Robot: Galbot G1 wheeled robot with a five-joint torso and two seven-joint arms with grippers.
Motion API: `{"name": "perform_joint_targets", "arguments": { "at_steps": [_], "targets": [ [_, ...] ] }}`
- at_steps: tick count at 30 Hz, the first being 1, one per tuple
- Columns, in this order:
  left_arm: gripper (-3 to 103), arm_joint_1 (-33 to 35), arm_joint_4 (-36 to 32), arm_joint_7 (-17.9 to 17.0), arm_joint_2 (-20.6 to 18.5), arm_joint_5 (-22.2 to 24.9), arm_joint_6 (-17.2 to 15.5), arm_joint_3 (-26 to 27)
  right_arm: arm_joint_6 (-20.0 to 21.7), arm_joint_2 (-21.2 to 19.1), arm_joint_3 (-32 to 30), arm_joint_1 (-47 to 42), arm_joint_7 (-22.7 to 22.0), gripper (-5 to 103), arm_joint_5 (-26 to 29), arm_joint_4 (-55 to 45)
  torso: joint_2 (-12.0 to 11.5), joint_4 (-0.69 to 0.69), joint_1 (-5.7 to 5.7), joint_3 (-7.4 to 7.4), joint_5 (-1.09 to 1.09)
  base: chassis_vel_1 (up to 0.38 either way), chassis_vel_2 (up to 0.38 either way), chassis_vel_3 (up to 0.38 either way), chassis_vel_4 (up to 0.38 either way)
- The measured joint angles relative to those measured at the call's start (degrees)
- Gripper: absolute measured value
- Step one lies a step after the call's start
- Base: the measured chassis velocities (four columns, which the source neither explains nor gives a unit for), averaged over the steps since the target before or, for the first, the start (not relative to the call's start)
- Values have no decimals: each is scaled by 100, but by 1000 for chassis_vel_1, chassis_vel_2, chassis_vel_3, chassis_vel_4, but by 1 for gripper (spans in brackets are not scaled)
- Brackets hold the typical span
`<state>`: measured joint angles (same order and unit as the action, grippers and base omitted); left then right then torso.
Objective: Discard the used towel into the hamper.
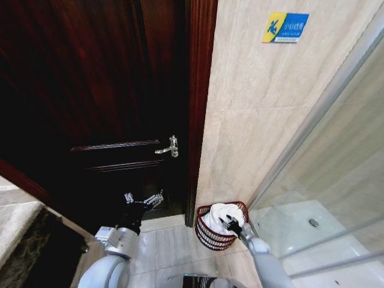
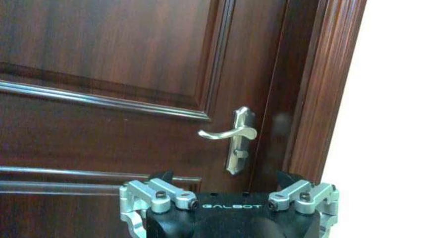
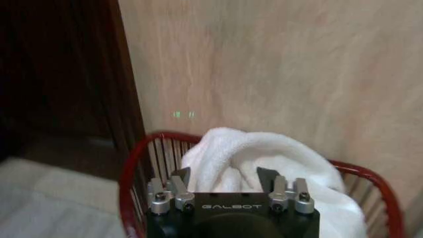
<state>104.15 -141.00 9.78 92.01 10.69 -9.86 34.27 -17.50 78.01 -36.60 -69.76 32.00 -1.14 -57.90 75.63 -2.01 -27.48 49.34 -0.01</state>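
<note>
Nearest to my camera is the left arm, low at the left, and its left gripper (image 1: 144, 200) hangs in front of the dark wooden door (image 1: 90, 90), parked out of the way. In the left wrist view its fingers stand wide apart with nothing between them, facing the silver door handle (image 2: 233, 134).

To the right, past the door frame (image 1: 201, 90), the hamper (image 1: 204, 231) sits on the tiled floor (image 1: 171, 246) in the corner, close against the beige wall (image 1: 258, 120). I judge it is put there to stay out of the door's path. The white towel (image 1: 223, 214) lies heaped in it, rising above the red rim.

The right gripper (image 1: 233, 226) is just over the towel. Its fingers (image 3: 180, 174) are apart on either side of a fold, so I think the towel is released or nearly so.

Farther right, the glass shower partition (image 1: 336, 168) closes that side. The free room for drawing back is upward and toward me.
</note>
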Motion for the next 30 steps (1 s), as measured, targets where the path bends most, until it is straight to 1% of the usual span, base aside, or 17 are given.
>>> {"name": "perform_joint_targets", "arguments": {
  "at_steps": [1,3,4,5,7,8,9,12,17,19,20,21,23,24,26,28,30],
  "targets": [
    [100,0,0,0,0,0,0,0,0,0,0,0,0,68,0,0,0,0,0,0,0,0,0,0,0],
    [100,0,0,0,0,0,0,1,-20,-41,-55,-668,-240,78,520,-560,0,4,1,0,2,0,0,0,0],
    [100,0,0,0,0,0,0,0,-57,-50,-77,-849,-350,84,646,-652,0,4,2,0,0,0,0,0,0],
    [100,0,0,0,0,0,0,0,-57,-50,-77,-849,-350,84,646,-652,0,4,2,0,0,0,0,0,0],
    [100,0,0,0,0,0,0,0,-120,-43,-135,-1005,-505,88,737,-591,1,3,2,0,2,0,0,0,0],
    [100,0,0,0,0,0,0,0,-139,-30,-167,-1005,-615,93,777,-442,0,-1,2,-1,2,0,0,0,0],
    [100,0,0,0,1,0,0,0,-102,-17,-180,-977,-720,97,882,-271,0,0,2,0,3,0,0,0,0],
    [100,0,0,0,0,0,0,0,57,-5,-180,-829,-825,100,1121,16,0,0,1,0,2,0,0,0,0],
    [100,0,0,0,0,0,0,0,276,46,-180,-555,-857,102,1141,316,0,-1,0,0,2,0,0,0,0],
    [100,0,0,0,0,0,0,1,396,76,-180,-338,-855,98,1168,580,0,0,0,0,2,0,0,0,0],
    [100,0,0,0,0,0,0,0,450,83,-178,-207,-834,93,1197,730,0,0,0,0,3,0,0,0,0],
    [100,0,0,0,0,0,0,0,450,83,-178,-207,-834,93,1197,730,0,0,0,0,3,0,0,0,0],
    [100,0,0,0,0,0,0,0,530,95,-165,29,-827,83,1218,963,0,0,0,1,0,0,0,0,0],
    [100,0,0,0,0,0,0,0,530,95,-165,29,-827,83,1218,963,0,0,0,1,0,0,0,0,0],
    [100,0,0,0,0,0,0,1,585,117,-147,116,-841,72,1217,971,0,-1,0,1,1,0,0,0,0],
    [100,0,0,0,0,0,0,1,600,131,-139,143,-845,72,1211,965,0,0,0,1,0,0,0,0,0],
    [100,0,0,0,0,0,0,0,622,151,-113,206,-849,61,1198,959,0,0,0,1,1,0,0,0,0]
  ]
}}
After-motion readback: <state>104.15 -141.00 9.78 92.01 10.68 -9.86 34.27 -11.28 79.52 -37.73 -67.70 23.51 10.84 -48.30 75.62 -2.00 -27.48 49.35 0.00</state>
